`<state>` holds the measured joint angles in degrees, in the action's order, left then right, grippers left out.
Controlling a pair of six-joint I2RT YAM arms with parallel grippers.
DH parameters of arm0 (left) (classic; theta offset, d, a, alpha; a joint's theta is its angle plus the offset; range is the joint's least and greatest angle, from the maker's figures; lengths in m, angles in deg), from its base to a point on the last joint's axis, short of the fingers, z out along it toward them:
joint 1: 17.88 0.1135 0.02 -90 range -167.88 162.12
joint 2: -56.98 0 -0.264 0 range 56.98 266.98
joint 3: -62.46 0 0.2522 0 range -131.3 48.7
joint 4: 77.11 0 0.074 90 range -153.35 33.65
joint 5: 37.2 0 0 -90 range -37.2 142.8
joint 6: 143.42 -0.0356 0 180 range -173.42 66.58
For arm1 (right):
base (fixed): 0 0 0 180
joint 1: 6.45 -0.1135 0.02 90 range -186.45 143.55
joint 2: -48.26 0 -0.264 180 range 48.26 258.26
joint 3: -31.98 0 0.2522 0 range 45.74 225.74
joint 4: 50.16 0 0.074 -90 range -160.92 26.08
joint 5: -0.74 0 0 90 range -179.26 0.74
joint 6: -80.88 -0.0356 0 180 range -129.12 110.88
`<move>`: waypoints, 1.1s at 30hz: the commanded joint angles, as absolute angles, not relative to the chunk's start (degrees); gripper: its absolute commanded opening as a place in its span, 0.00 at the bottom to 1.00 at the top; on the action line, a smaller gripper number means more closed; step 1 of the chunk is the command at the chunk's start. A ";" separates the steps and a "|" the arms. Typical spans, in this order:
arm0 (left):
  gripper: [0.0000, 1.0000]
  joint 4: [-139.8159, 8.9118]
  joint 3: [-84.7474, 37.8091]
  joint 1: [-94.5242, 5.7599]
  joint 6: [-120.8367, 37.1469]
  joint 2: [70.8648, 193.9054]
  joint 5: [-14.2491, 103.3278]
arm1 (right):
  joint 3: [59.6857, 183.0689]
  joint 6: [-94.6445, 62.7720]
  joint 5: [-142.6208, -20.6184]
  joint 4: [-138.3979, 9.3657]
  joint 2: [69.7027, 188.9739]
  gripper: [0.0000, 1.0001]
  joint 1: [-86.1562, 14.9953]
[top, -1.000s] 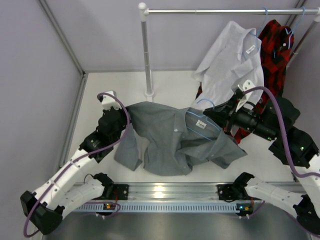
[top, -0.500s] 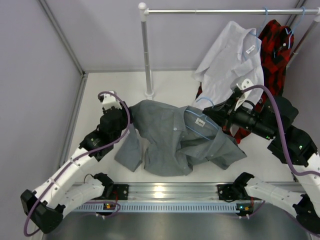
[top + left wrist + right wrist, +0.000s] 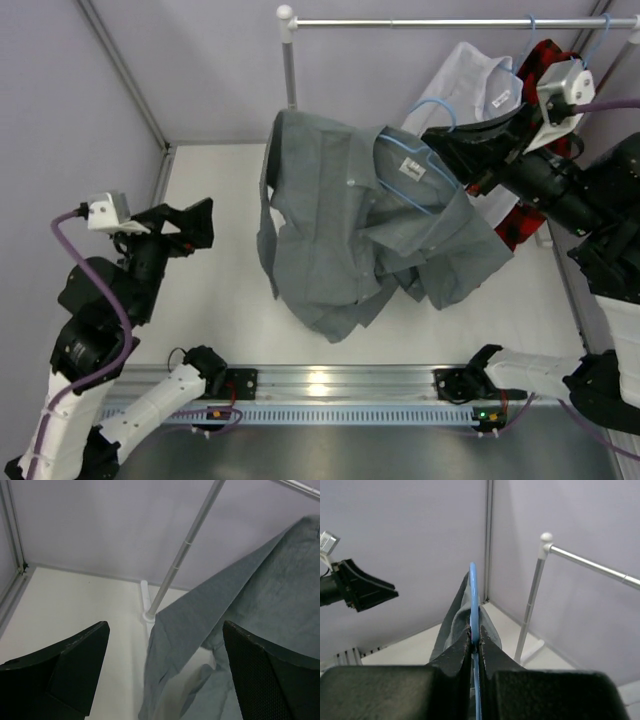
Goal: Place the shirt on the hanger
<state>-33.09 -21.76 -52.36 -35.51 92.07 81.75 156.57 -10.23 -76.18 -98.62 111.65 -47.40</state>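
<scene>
Supporting surface (image 3: 210,250): white, filling the middle of the top view; the lower hem of the cloth hangs over its centre, and whether it touches I cannot tell.
Rail (image 3: 450,21): a metal bar across the upper edge on an upright post, with a white shirt (image 3: 470,80) and a plaid shirt (image 3: 545,55) hung at upper right.
Shirt (image 3: 340,220): grey, held up in the centre of the frame and draped in loose folds from its collar, which sits toward upper right. One side falls long and the front is bunched, so it looks unevenly seated.
Handling: likely light, limp and quick to slide along thin wire. A pinch at the collar band or a shoulder seam should hold better than loose cloth.
Left gripper (image 3: 195,228): at mid left, well apart from the cloth, fingers spread and empty.
Right gripper (image 3: 474,647): at upper right, pressed together on the blue wire.
Hanger (image 3: 432,103): light blue, hook showing above the collar, the rest apparently inside it. Thin and probably springy, it is best gripped at the neck below the hook.
</scene>
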 commanded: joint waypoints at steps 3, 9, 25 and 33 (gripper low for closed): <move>0.98 -27.23 -20.83 -52.25 -43.57 87.22 77.85 | 171.89 -6.84 -79.42 -92.28 115.65 0.00 -46.53; 0.98 -27.22 -11.61 -52.16 -44.02 83.52 78.20 | 183.63 -2.98 -87.04 -93.28 122.08 0.00 -46.44; 0.98 -31.80 4.31 -52.16 -41.65 80.71 73.80 | 166.24 -5.43 -98.04 -95.83 124.81 0.00 -46.44; 0.98 -31.53 4.58 -52.25 -40.86 79.39 75.03 | 173.35 -4.28 -98.33 -94.16 134.73 0.00 -43.11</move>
<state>-29.28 4.17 -52.38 -41.37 79.70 74.25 167.80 -4.15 -97.71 -98.66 132.92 -45.94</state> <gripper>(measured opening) 0.983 0.018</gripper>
